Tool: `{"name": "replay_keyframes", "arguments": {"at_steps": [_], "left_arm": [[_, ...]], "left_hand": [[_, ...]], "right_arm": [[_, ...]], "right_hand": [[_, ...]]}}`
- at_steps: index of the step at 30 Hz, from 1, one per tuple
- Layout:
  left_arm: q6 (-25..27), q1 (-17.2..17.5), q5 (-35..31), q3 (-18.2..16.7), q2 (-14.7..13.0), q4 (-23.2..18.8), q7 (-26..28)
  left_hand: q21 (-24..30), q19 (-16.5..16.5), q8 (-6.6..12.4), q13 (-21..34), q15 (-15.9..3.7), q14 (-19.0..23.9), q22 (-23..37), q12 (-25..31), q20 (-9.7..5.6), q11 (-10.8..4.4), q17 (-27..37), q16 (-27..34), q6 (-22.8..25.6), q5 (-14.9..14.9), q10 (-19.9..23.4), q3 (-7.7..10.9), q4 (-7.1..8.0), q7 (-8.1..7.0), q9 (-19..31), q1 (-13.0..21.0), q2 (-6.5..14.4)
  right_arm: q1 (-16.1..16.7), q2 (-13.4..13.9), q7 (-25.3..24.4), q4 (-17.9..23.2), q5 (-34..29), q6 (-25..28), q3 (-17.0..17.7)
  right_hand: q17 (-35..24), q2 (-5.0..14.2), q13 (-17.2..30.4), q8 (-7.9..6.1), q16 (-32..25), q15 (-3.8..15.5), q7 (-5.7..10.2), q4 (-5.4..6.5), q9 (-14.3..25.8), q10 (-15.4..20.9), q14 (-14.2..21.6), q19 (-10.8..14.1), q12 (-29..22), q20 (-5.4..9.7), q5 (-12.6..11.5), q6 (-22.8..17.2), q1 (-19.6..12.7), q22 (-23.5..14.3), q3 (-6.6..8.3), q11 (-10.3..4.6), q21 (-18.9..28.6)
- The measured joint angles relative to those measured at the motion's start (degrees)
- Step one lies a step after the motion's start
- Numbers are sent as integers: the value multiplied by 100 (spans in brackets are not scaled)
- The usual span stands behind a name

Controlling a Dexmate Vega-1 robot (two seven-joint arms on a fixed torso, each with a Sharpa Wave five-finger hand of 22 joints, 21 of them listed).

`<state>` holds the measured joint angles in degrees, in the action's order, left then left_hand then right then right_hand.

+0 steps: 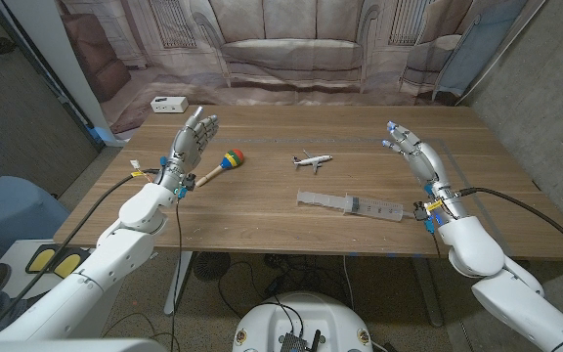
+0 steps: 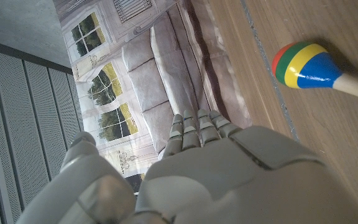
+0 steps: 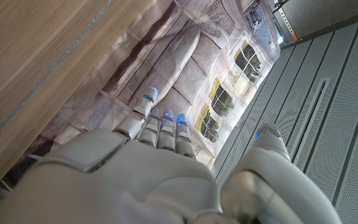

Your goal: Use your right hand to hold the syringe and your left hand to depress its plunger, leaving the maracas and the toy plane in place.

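Partly, maraca (image 2: 307,66) handle cut off at frame edge.

Even soft light, faint shadows; wrist views slightly blurred up close.

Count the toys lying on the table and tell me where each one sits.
2. The maraca lies on the table's left part, beside the left robot hand. The toy plane sits near the middle, just behind the syringe. Nothing appears hidden.

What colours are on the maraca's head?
The maraca head has green, red and yellow bands with a blue end, on a pale wooden handle. It shows best in the left wrist view.
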<state>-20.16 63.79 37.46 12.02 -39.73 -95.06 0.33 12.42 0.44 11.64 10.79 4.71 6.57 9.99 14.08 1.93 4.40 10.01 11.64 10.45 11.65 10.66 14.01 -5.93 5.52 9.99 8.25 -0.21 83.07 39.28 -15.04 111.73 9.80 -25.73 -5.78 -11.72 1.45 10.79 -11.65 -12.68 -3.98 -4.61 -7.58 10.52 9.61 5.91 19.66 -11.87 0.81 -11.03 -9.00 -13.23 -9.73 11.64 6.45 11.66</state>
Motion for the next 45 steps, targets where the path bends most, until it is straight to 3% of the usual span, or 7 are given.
{"name": "replay_keyframes", "arguments": {"at_steps": [23, 35, 39, 45], "left_arm": [[-131, -207, -66, 78, 183, 171, 50], [-168, -282, -64, 104, 227, 235, 22], [-159, -316, -50, 117, 218, 244, -15], [-112, -380, -31, 149, 209, 261, -73]], "left_hand": [[0, 168, 5, 0, -41, 307, 0, 0, 16, -11, 0, 3, 298, -22, 276, 26, -25, -10, 0, 112, 67], [0, 226, 5, 0, -42, 307, 0, 0, 20, -11, 0, 3, 297, -21, 276, 26, -25, -10, 0, 112, 67], [0, 225, -21, 0, -42, 307, 0, 0, 20, -11, 0, 3, 274, -21, 276, 26, -25, -33, 0, 112, 67], [0, 225, -42, 0, -42, 306, 0, 0, 20, -11, 0, 3, 252, -21, 276, 49, -48, -10, 0, 135, 90]], "right_arm": [[676, -106, -206, 559, -664, 352, 485], [1046, -203, -430, 947, -1537, 798, 745], [1124, -236, -486, 1035, -1778, 915, 788], [1276, -310, -647, 1220, -2305, 1162, 849]], "right_hand": [[-1, 31, -1, 43, 44, -11, -90, -24, 0, -40, -72, -68, 44, 3, 0, 95, -121, 0, 25, 44, -44], [-1, 31, -1, 65, 44, -11, -143, -71, 0, -73, -71, -39, 65, 22, 23, 145, -182, 0, 72, 72, -44], [-1, 60, -1, 87, 44, -11, -91, -71, 0, -150, -71, -39, 87, 21, 23, 197, -211, 0, 72, 6, -43], [-1, 60, 29, 87, 44, -11, -73, -71, 0, -207, -71, -8, 87, -10, 32, 180, -211, 0, 72, 62, -43]]}}
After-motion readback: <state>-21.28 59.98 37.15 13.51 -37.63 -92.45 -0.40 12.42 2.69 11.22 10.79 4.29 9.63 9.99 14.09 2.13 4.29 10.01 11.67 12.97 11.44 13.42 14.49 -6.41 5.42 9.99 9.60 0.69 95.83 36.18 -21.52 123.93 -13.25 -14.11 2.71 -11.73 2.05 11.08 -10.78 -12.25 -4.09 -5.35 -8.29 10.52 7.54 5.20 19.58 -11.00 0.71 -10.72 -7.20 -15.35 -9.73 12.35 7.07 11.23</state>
